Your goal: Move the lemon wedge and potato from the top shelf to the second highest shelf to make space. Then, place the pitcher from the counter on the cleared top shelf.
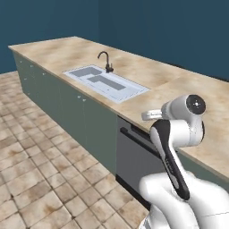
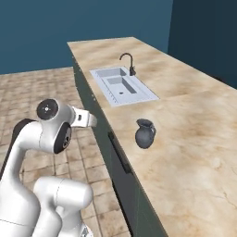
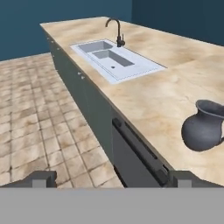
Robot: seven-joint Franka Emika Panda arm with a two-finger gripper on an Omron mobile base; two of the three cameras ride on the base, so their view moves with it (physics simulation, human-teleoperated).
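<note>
The dark blue-grey pitcher [image 2: 145, 134] stands upright on the beige counter [image 2: 185, 148], some way this side of the sink. In the hand view the pitcher [image 3: 203, 129] sits at the right edge, above the counter's [image 3: 153, 94] front edge. My gripper [image 3: 113, 178] is open, its two dark fingertips [image 3: 41, 178] spread wide with nothing between them. It hangs in front of the counter, short of the pitcher and to its left. The lemon wedge, the potato, the top shelf and the second highest shelf are out of view.
A pale sink [image 1: 105, 82] with a dark curved faucet [image 1: 106, 60] is set into the counter [image 1: 179, 80] further along. Grey-green cabinet fronts [image 1: 67, 103] and a dark dishwasher front [image 3: 135, 157] with a bar handle face the tiled floor [image 1: 40, 170].
</note>
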